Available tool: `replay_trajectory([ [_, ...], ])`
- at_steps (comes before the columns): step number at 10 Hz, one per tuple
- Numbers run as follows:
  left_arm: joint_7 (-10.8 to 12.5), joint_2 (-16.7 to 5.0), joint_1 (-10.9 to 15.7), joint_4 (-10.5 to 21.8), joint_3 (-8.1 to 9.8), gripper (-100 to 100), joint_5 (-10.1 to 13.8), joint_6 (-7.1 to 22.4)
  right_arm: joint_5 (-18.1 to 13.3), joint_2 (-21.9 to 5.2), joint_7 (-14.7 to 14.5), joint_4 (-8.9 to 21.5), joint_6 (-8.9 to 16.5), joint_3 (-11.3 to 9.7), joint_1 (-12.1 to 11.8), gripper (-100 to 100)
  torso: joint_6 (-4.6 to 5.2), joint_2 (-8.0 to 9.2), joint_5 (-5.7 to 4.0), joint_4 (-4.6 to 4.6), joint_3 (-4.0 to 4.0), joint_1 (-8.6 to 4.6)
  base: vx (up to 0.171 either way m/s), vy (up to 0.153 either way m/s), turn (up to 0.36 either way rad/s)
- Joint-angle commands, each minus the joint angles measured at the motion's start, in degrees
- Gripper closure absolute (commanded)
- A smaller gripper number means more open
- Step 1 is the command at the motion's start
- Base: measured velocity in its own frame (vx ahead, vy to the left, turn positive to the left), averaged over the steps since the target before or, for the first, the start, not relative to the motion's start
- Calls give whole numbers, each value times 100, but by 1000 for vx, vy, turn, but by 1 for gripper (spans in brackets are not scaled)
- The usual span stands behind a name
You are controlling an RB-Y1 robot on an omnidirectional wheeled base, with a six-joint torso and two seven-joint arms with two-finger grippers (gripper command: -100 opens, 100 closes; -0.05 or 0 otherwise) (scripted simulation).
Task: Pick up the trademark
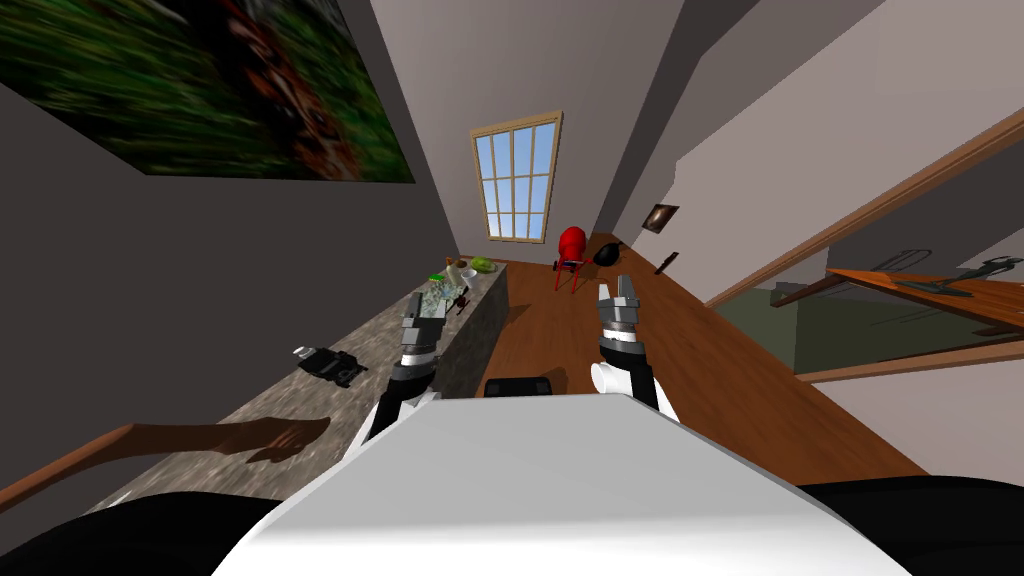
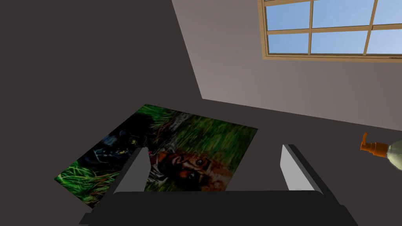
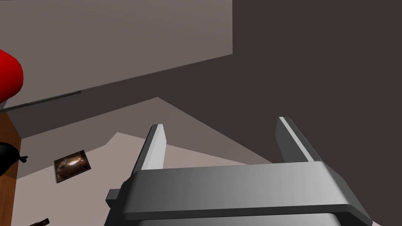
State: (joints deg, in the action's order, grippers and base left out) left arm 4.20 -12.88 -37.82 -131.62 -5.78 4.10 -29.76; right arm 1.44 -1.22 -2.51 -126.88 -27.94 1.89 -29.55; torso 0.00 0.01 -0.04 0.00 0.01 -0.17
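Observation:
A long counter with a speckled stone top (image 1: 240, 425) runs along the wall on my left. On it lies a small black object (image 1: 335, 367) with a tiny white and black piece (image 1: 304, 352) beside it; I cannot tell which of them is the trademark. My left gripper (image 1: 424, 308) hovers over the counter's near edge, past these items, with its fingers (image 2: 138, 169) open and nothing between them. My right gripper (image 1: 620, 292) is held over the wooden floor, also open and holding nothing, as its fingers (image 3: 156, 145) show.
Several small items (image 1: 452, 280) and something green (image 1: 484, 265) crowd the counter's far end. A clear bottle with an orange pump (image 2: 386, 152) shows beside the left gripper. A brown wooden shape (image 1: 200, 440) lies on the near counter. A red rounded thing on legs and a black object (image 1: 607, 254) stand on the floor (image 1: 640, 390).

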Motion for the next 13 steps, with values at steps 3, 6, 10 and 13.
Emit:
replay_trajectory([
  [3,-44,-557,-386,119,-207,-100,204,-62,0,0,0,0,0,0,0,0,0,-3,1,-1,-2,2,11,-43,-8],
  [6,-64,-904,-575,201,-304,-100,314,-103,0,0,0,0,0,0,0,0,0,-1,0,-1,-1,-1,3,-45,-3],
  [10,-110,-1513,-970,388,-501,-100,555,-201,0,0,0,0,0,0,0,0,0,-4,1,-1,-3,2,12,-37,-5],
  [13,-165,-2028,-1378,603,-692,-100,822,-321,0,0,0,0,0,0,0,0,0,-6,1,-1,-3,5,18,-36,-7],
])
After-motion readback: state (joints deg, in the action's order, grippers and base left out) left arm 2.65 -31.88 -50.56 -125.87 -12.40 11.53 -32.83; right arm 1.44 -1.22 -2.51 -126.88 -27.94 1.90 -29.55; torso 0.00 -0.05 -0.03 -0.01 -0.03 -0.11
